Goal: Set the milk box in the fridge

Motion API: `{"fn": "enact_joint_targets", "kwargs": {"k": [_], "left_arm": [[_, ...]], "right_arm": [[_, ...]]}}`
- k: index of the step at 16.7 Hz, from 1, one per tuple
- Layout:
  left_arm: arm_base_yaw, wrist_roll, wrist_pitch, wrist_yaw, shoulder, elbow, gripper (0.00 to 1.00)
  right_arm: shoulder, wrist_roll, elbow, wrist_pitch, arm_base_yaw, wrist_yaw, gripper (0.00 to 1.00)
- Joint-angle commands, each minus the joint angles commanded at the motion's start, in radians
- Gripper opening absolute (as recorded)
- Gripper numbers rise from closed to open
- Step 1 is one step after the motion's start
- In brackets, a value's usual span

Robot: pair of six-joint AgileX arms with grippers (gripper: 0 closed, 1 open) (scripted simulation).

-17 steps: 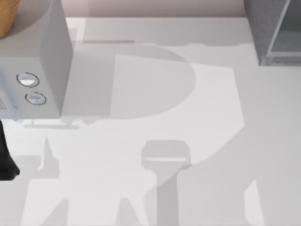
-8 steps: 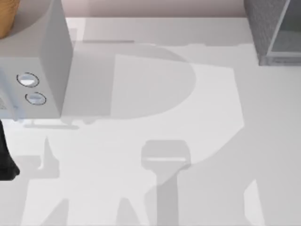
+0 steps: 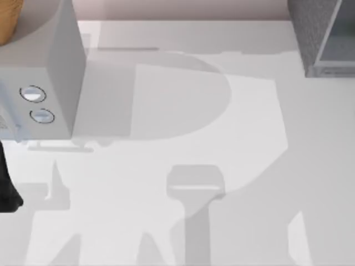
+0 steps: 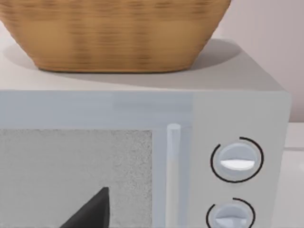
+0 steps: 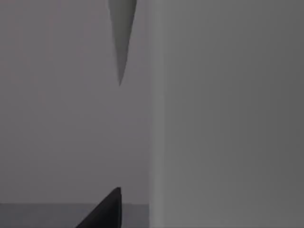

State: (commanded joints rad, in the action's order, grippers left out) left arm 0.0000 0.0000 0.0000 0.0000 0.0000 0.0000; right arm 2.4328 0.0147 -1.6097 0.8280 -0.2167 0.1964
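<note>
The fridge is seen at the far right corner of the white table, well apart from a light-grey microwave at the left, on which a woven basket is set. The left arm is glimpsed at the table's left edge. Whether either hand is apart or together cannot be told.
</note>
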Motion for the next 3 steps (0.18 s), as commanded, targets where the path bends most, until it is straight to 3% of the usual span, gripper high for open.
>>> {"fn": "enact_joint_targets", "kwargs": {"k": [3], "left_arm": [[0.000,0.000,0.000,0.000,0.000,0.000,1.00]], "right_arm": [[0.000,0.000,0.000,0.000,0.000,0.000,1.00]]}}
